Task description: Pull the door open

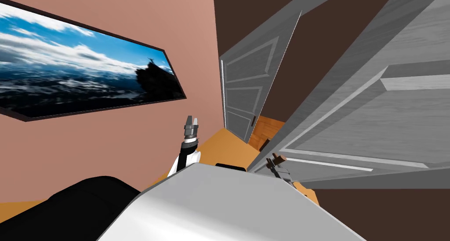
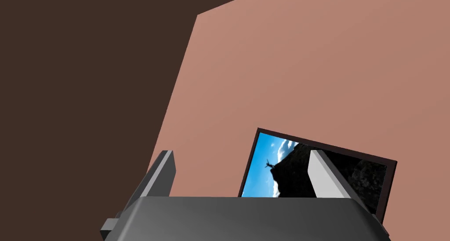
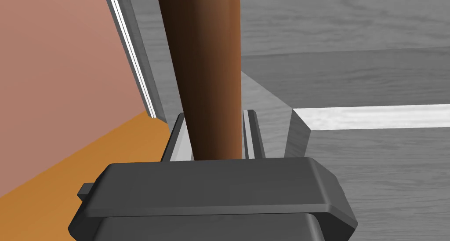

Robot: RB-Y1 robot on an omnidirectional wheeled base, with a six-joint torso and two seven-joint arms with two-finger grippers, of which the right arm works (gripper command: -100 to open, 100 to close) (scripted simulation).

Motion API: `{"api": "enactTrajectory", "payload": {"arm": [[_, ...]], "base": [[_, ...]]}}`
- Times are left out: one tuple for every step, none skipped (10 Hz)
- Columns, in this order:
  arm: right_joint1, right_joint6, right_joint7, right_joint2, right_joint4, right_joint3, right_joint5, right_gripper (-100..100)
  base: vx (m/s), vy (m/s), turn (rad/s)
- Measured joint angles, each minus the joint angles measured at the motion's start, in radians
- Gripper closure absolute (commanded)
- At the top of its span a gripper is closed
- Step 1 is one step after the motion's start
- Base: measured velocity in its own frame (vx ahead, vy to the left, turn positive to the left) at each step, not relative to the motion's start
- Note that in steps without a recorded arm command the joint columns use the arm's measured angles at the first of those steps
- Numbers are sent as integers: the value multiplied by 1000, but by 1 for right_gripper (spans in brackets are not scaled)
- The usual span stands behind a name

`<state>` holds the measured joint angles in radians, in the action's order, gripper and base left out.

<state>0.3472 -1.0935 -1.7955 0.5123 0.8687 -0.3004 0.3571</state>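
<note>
The right gripper [image 3: 214, 119] has its two thin fingers closed on a brown round door handle [image 3: 202, 67]. The fingers press the two sides of the handle, and the handle rises between them from the dark gripper body. The handle belongs to a grey panelled door [image 3: 360, 172] and sits close to one long edge of this door, where a thin white strip runs along the edge. Past that edge there are a pink wall [image 3: 57, 67] and an orange floor [image 3: 88, 163].

In the head view the right arm is low and reaches forward to the door, which is on the robot's right side.

The left gripper [image 1: 192, 119] is lifted on a nearly upright forearm and points upward, near the pink wall and well apart from the door. Its fingers are wide apart and have nothing between them.

Farther away, at the end of the pink wall, a second grey door [image 1: 246, 89] stands ajar.
</note>
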Motion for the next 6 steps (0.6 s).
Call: {"api": "enactTrajectory", "payload": {"arm": [[-6, -4, -5, 4, -5, -3, -2, 100], [-11, -8, -10, 6, -11, -7, -5, 100], [-16, -13, -15, 9, -19, -12, -8, 100], [-20, -18, -20, 12, -27, -15, -11, 100], [-23, -21, -24, 14, -34, -19, -13, 100], [-27, -25, -29, 15, -41, -23, -16, 100]], "base": [[-252, -64, 126], [-266, -76, 160], [-246, -56, 167], [-200, -43, 118], [-191, -69, 119], [-208, -66, 113]]}}
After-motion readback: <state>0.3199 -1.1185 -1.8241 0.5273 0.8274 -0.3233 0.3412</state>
